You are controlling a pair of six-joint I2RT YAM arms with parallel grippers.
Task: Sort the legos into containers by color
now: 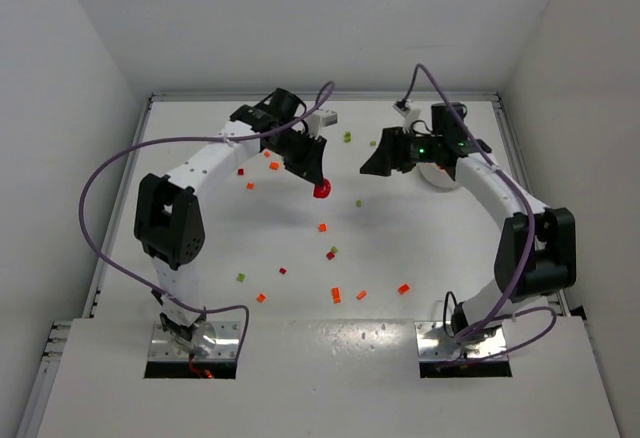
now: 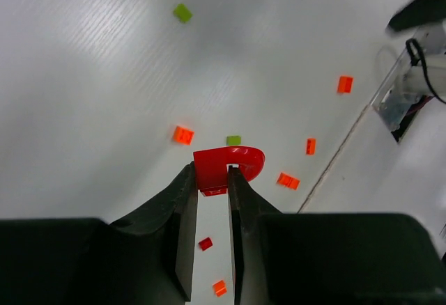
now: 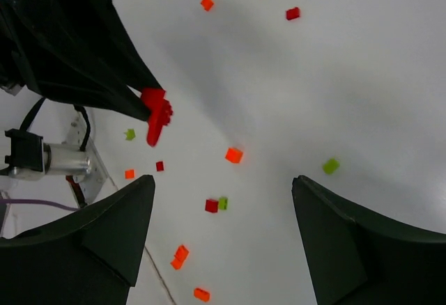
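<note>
Over the far middle of the white table (image 1: 420, 248), my left gripper (image 2: 212, 174) has its 2 fingers clamped on the straight end of a red hook-shaped plastic piece (image 2: 244, 157). The curved end sticks out past the tips (whether it touches the surface, I cannot tell). My right gripper (image 3: 223, 180) has its fingers spread wide with nothing between them. It faces the left one from the right side, near it but apart. Small plastic bricks (image 1: 322, 227) in red, orange and green lie scattered singly over the middle and near part of the table, with a few more toward the far edge. 1 red brick (image 3: 211, 205) and 1 green brick (image 3: 223, 202) lie just beside each other. Of the white round dish (image 1: 447, 182), only a curved edge shows under my right arm at the far right. Its compartments are hidden and I cannot tell what they hold.
</note>
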